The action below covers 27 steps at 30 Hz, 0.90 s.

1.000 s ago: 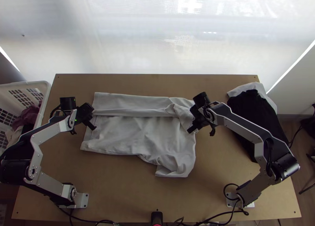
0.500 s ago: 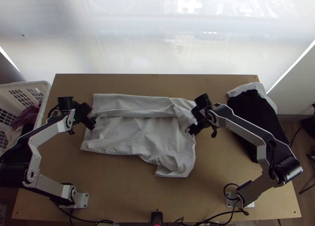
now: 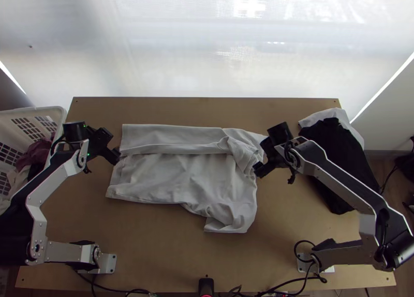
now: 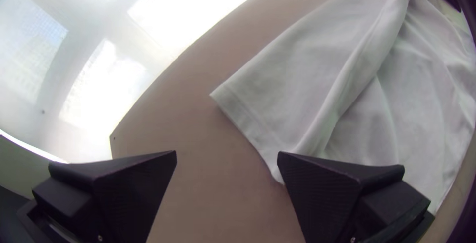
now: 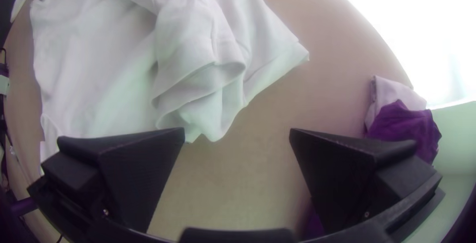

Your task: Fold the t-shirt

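The light grey t-shirt [image 3: 181, 175] lies mid-table, its far side folded over in a long strip, with a bunched sleeve at the strip's right end. At the shirt's left edge is my left gripper [image 3: 115, 156]; beyond the right edge, beside the bunched part, is my right gripper [image 3: 259, 167]. In the left wrist view, my left gripper [image 4: 226, 156] stands open near a corner of the shirt [image 4: 317, 84]. In the right wrist view, my right gripper [image 5: 237, 133] is open too, bare table between its fingers, beside the crumpled sleeve of the shirt [image 5: 193, 74].
A black garment [image 3: 331, 162] with a pale one [image 3: 326, 116] under it lies at the table's right side. A white basket [image 3: 61, 122] holding clothes stands off the left edge. Bare table [image 3: 171, 240] lies in front of the shirt.
The left gripper has opened and risen at the shirt's edge, and the right gripper has opened and risen too. The strip's right end shows more fully; the shirt otherwise lies nearly the same.
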Tool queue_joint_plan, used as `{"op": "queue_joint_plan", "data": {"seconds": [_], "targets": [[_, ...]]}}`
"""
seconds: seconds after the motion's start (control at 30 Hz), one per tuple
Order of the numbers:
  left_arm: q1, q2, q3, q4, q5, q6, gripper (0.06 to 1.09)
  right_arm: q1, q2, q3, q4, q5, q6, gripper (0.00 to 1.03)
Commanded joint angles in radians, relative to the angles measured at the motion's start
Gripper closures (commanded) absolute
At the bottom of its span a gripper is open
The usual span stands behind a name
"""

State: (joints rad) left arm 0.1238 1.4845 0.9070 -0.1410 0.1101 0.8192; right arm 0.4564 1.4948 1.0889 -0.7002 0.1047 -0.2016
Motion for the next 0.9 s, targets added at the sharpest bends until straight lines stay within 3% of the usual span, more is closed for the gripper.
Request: {"op": "queue_joint_plan", "data": {"seconds": [0.0, 0.2, 0.37, 0.53, 0.87], "targets": [[0.051, -0.078, 0.049, -0.118, 0.048, -0.006, 0.11, 0.024, -0.12, -0.017, -0.088, -0.002, 0.011, 0.05], [0.048, -0.277, -0.016, -0.447, 0.158, 0.08, 0.11, 0.14, -0.24, -0.1, -0.197, -0.003, 0.025, 0.05], [0.023, -0.5, -0.194, -0.549, 0.191, 0.21, 0.11, 0.24, -0.35, -0.199, -0.265, -0.03, 0.024, 0.05], [-0.046, -0.714, -0.341, -0.551, 0.192, 0.288, 0.11, 0.295, -0.423, -0.254, -0.297, -0.042, 0.025, 0.05], [-0.092, -0.955, -0.445, -0.69, 0.214, 0.363, 0.11, 0.38, -0.461, -0.357, -0.295, -0.125, 0.024, 0.05]]}}
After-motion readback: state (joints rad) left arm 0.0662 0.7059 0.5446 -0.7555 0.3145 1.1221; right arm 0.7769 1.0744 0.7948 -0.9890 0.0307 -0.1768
